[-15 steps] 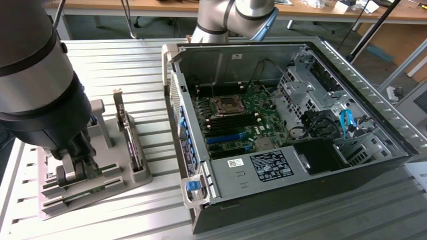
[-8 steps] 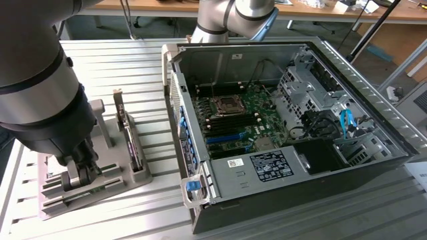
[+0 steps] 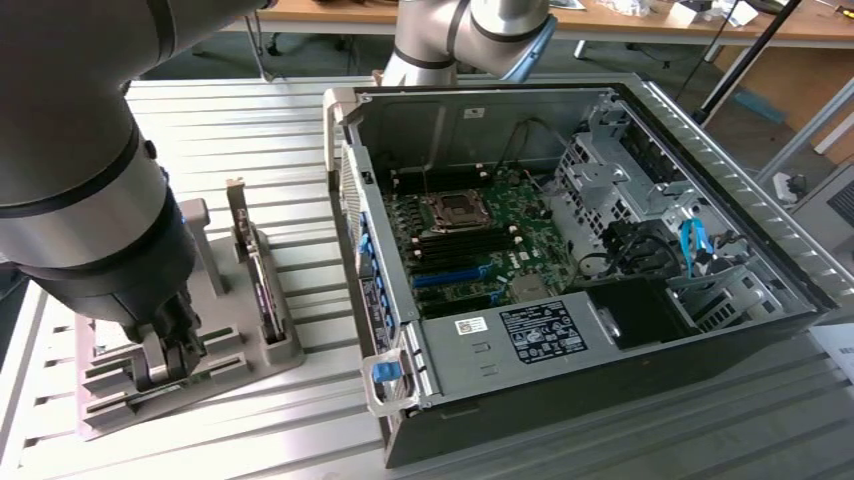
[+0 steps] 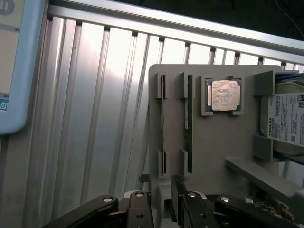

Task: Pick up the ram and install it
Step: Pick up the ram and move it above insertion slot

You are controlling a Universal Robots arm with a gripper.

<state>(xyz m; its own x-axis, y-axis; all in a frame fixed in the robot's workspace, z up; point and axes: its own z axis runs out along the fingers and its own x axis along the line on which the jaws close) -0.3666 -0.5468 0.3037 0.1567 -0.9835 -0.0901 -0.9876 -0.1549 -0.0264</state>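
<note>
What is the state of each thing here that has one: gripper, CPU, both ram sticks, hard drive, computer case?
Gripper: open, empty, over the tray.
CPU: flat in its recess.
Ram by the tray's edge: on edge in its slot, not gripped.
Ram beside the CPU: on edge in its slot, not gripped.
Hard drive: in the tray, label up.
Computer case: side open.

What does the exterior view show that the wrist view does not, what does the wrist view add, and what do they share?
Exterior view: the open computer case with its motherboard. Wrist view: two ram sticks edge-on in their slots, and a processor chip. Both: the grey parts holder, the ribbed table and the open claw over the holder.
</note>
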